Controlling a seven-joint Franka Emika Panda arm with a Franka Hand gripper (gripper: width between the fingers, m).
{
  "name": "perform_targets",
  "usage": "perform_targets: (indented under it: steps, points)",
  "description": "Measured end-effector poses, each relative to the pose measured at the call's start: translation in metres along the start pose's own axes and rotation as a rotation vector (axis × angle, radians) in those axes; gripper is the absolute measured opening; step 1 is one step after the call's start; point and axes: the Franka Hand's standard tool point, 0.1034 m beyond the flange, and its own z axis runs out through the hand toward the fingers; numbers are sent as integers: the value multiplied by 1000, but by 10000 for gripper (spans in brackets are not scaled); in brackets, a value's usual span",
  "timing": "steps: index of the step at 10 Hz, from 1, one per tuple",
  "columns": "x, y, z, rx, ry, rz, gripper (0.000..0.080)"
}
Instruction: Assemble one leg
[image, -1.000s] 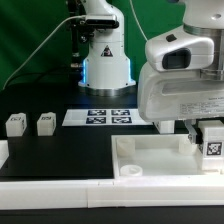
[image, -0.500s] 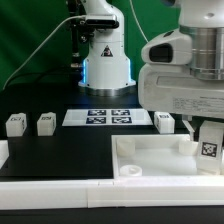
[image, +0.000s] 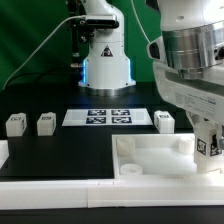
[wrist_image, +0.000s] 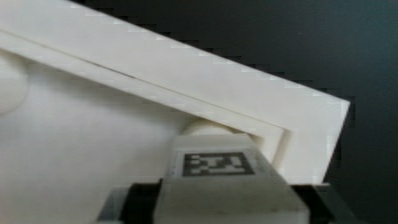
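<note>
My gripper (image: 208, 150) is shut on a white leg (image: 207, 146) with a black-and-white tag, held at the near right corner of the large white tabletop (image: 150, 160) at the exterior view's right. In the wrist view the leg (wrist_image: 217, 175) fills the space between my dark fingers (wrist_image: 143, 200), its end in the tabletop's corner socket (wrist_image: 217, 130). Three more legs stand on the black table: two at the exterior view's left (image: 14, 124) (image: 45, 123) and one (image: 165, 121) beside my arm.
The marker board (image: 105, 116) lies at the back centre in front of the robot base (image: 105, 62). A white rail (image: 60, 187) runs along the table's front edge. A white block (image: 3, 152) sits at the exterior view's left edge.
The arm has turned with the leg, which is still at the tabletop's corner. The leg beside the arm has come fully into view.
</note>
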Motion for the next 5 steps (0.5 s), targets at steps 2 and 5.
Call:
perform_targets:
  steps: [2, 5]
  points:
    - [0, -3, 0, 38, -5, 360, 294]
    - [-1, -1, 1, 64, -10, 375, 387]
